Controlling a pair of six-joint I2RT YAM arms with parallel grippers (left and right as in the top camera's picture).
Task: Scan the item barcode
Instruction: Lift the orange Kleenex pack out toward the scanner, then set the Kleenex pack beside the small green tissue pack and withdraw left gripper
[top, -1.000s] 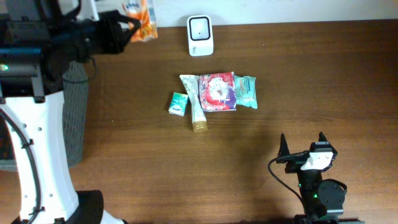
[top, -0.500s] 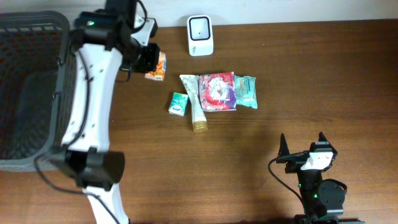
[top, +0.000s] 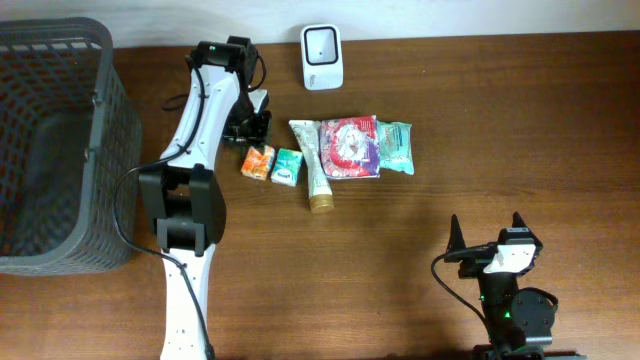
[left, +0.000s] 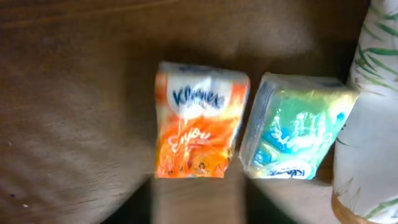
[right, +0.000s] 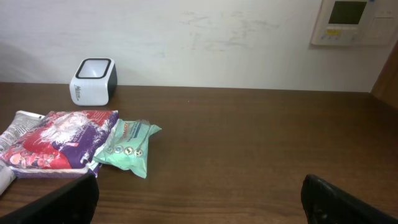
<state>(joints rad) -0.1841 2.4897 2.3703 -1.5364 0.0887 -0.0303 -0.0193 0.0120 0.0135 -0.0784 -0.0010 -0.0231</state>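
orange film tissue pack, kleenex print up, lies flat on the bench directly under the left claw and apart from it. the left claw holds nothing that i can see, and neither view shows how wide it stands. right claw is wide and empty, well apart from the pile.

handling, my estimate: light and soft, with a crinkly wrap that squashes under pressure and may slide. take it gently across the short sides, at mid-length. no barcode shows, so it is likely on the underside.

views: the wrist camera reads the print and shows a green pack just beside the orange one, toward the tube; touching or not, cannot tell. the overhead shows the scanner, near and beyond the left claw, and the basket on that claw's other side, away from the pile.
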